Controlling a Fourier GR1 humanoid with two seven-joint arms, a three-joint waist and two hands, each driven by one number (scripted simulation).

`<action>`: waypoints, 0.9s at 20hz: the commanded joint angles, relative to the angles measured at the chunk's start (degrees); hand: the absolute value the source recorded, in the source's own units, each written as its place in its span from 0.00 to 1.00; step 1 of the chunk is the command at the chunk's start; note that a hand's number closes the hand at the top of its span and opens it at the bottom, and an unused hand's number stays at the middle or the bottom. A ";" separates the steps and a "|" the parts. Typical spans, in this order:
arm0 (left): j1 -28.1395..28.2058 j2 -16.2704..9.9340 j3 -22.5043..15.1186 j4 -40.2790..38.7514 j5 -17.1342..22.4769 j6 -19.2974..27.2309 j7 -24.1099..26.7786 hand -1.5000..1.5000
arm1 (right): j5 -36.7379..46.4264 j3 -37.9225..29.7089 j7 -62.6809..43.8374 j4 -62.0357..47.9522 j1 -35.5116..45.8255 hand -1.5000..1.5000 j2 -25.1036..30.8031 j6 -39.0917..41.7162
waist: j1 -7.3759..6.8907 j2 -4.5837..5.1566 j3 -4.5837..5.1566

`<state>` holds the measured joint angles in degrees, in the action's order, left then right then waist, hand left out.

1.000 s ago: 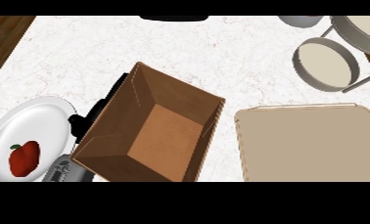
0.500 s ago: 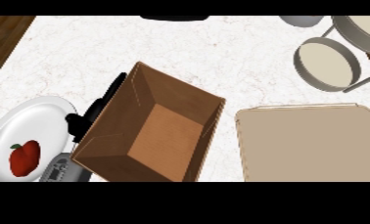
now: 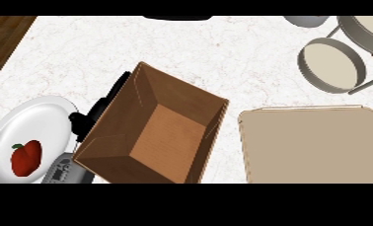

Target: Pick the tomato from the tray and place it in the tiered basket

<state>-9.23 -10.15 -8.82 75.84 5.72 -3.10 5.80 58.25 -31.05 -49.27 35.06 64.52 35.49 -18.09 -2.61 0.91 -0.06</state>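
A red tomato [image 3: 25, 157] lies on a white plate [image 3: 36, 119] at the left edge of the head view. My left hand [image 3: 102, 105] shows only as black parts along the left wall of a large brown cardboard box [image 3: 157, 131], which hides most of it. My grey left forearm [image 3: 62, 170] comes in at the lower left. The beige tray [image 3: 306, 143] lies at the right with nothing visible on it. The tiered basket [image 3: 331, 64], with grey rings and cream bowls, stands at the top right. My right hand is out of sight.
The open brown box fills the middle of the counter between the plate and the tray. A dark object [image 3: 177, 17] sits at the counter's far edge. The wooden counter edge [image 3: 13, 30] shows at the top left.
The black part of my left hand has crept farther up along the box's left wall. The box, tomato, tray and basket have not moved.
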 commanded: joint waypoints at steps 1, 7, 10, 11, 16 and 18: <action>1.53 1.60 -2.17 2.86 -1.17 0.67 -0.72 0.50 | -2.63 -3.33 3.16 -6.78 2.72 1.00 0.85 -6.31 | -0.62 0.13 -0.06; 0.15 0.55 -0.05 -1.83 -1.05 -0.36 1.95 0.50 | -10.05 -11.11 -2.68 -8.86 6.47 0.00 -1.37 -11.12 | -0.05 0.16 0.00; -0.86 1.15 -0.43 1.48 -1.11 0.79 -2.08 0.50 | -13.00 -13.18 0.27 -9.37 6.87 0.00 -1.37 -13.38 | 0.29 -0.13 -0.04; 0.43 1.07 -0.79 -0.21 -2.16 0.56 0.66 0.50 | -13.17 -13.11 1.87 -9.73 7.07 0.00 -2.23 -15.77 | 0.17 -0.01 -0.01; 2.66 -0.45 0.58 3.03 -1.00 -0.20 -0.81 0.50 | -9.69 -10.74 3.30 -8.77 4.46 0.00 -1.07 -24.42 | 0.58 -0.35 0.03; -0.96 1.03 1.03 1.41 -1.14 1.18 -1.96 0.50 | -5.64 -8.61 1.40 -8.19 3.35 0.00 1.08 -27.25 | 1.58 -0.42 0.10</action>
<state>-8.95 -9.14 -8.68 77.64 4.39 -2.18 4.32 48.79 -41.71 -46.03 26.55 69.45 34.55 -38.53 -1.85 0.64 -0.01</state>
